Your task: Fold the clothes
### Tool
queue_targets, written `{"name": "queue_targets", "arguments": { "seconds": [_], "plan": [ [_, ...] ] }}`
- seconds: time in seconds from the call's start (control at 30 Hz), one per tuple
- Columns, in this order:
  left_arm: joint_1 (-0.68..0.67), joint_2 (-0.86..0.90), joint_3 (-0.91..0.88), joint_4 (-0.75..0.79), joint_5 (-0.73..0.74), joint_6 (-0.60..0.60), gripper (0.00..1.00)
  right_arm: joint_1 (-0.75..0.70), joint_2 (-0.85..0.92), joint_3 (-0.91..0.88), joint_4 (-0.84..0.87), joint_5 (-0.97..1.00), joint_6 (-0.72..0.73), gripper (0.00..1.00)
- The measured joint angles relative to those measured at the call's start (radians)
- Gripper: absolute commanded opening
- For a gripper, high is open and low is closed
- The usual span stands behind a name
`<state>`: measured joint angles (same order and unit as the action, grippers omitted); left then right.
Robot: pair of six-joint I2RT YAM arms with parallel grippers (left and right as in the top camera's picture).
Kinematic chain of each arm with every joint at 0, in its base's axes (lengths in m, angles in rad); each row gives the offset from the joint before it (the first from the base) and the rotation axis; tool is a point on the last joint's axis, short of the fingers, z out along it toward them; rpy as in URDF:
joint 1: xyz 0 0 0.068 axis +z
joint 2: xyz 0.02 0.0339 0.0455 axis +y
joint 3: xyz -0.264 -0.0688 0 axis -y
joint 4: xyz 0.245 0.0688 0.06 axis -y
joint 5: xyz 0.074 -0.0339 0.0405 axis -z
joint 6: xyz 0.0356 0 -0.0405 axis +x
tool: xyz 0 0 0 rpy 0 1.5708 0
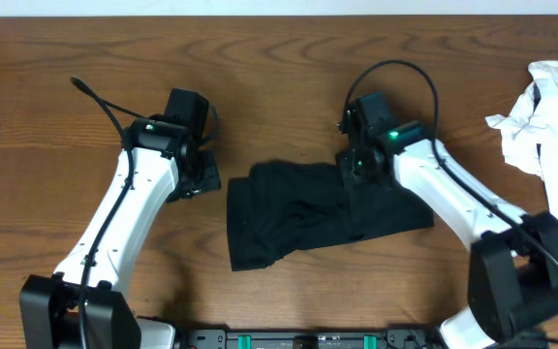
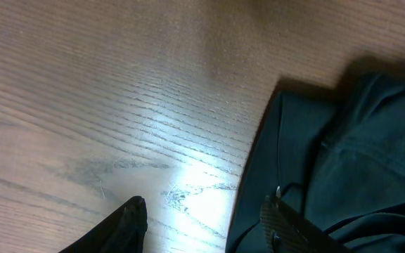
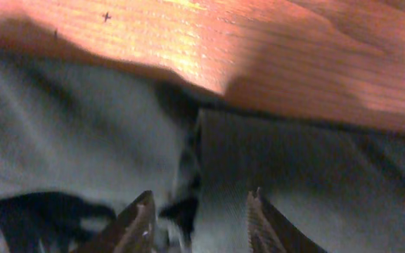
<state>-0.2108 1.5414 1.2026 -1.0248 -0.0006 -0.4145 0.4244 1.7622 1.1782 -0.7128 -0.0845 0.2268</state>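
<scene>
Right pincer (image 3: pixel 199 225) hangs spread over the black garment (image 1: pixel 298 218) on the counter (image 1: pixel 66 58); left pincer (image 2: pixel 202 221), also spread, straddles its edge. Soft, limp, light cloth, probably best pinched at a corner hem.

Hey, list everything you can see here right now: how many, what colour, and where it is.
black garment: one, black, middle of the table, rumpled
white clothes: one heap, white, far right edge, partly out of frame
table: one, brown wood, under everything
left arm: one, white and black, left of the black garment
right arm: one, white and black, reaching over the garment's right part
left gripper: one, black, open, at the garment's left edge
right gripper: one, open, low over the garment's far edge
</scene>
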Motion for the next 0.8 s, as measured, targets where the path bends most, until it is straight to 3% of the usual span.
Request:
{"name": "queue_targets", "arguments": {
  "seconds": [0.07,0.27,0.53,0.8],
  "plan": [
    [0.000,0.000,0.000,0.000,0.000,0.000,0.55,0.013,0.033,0.000,0.032,0.009,0.020,0.15],
    [0.000,0.000,0.000,0.000,0.000,0.000,0.55,0.035,0.076,0.000,0.102,0.015,0.068,0.01],
    [0.000,0.000,0.000,0.000,0.000,0.000,0.55,0.035,0.076,0.000,0.175,0.016,0.106,0.01],
    [0.000,0.000,0.000,-0.001,0.000,0.000,0.55,0.027,0.072,0.002,0.200,0.016,0.101,0.21]
  ]
}}
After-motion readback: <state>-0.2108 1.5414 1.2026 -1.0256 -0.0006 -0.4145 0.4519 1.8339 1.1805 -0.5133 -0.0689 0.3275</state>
